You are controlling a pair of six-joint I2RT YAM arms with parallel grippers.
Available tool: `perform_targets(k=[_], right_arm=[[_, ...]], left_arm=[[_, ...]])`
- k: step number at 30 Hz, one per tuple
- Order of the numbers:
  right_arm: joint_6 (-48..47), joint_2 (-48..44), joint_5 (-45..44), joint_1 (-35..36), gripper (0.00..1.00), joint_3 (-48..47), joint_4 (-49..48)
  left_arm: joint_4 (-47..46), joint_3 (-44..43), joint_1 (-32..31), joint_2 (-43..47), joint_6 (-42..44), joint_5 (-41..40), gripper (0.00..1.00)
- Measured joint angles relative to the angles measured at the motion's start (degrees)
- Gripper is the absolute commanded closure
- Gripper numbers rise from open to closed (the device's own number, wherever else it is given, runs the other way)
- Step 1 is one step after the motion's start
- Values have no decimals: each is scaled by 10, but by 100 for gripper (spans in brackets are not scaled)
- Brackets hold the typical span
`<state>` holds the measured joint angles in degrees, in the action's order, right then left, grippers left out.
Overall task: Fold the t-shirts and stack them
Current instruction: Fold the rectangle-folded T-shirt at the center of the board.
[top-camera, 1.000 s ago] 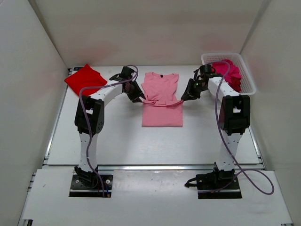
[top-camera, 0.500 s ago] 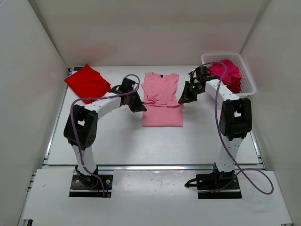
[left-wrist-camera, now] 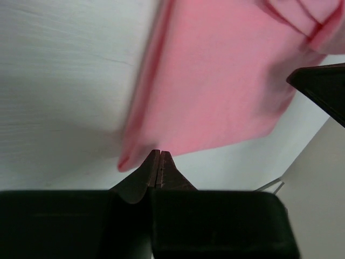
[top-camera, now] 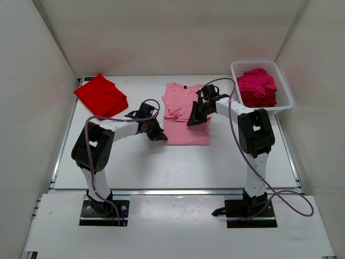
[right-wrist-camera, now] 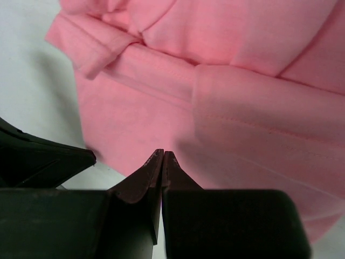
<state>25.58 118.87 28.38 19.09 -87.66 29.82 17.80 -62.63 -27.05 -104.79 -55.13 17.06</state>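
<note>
Jaws of the left gripper (left-wrist-camera: 157,152) and right gripper (right-wrist-camera: 163,152) are closed beside the light pink t-shirt (top-camera: 186,135), which lies centrally toward the table (top-camera: 135,167) far edge; it is probably limp, light cloth, best pinched at the hem corners.

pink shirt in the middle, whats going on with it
Both arms are working on the pink shirt, which lies flat mid-table with its sleeves tucked in. The left arm has its jaws shut at the shirt's near-left corner; the right arm has its jaws shut over the right side. Whether either pinches cloth is unclear. A folded red shirt lies far left, and more shirts wait in the basket far right.
</note>
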Motion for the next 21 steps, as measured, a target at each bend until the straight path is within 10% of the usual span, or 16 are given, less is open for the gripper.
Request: perform_targets(k=[21], right_arm=[[32,100,-57,-29,100,-112,-37]], left_arm=[[-19,54,21,-2,21,12,96]])
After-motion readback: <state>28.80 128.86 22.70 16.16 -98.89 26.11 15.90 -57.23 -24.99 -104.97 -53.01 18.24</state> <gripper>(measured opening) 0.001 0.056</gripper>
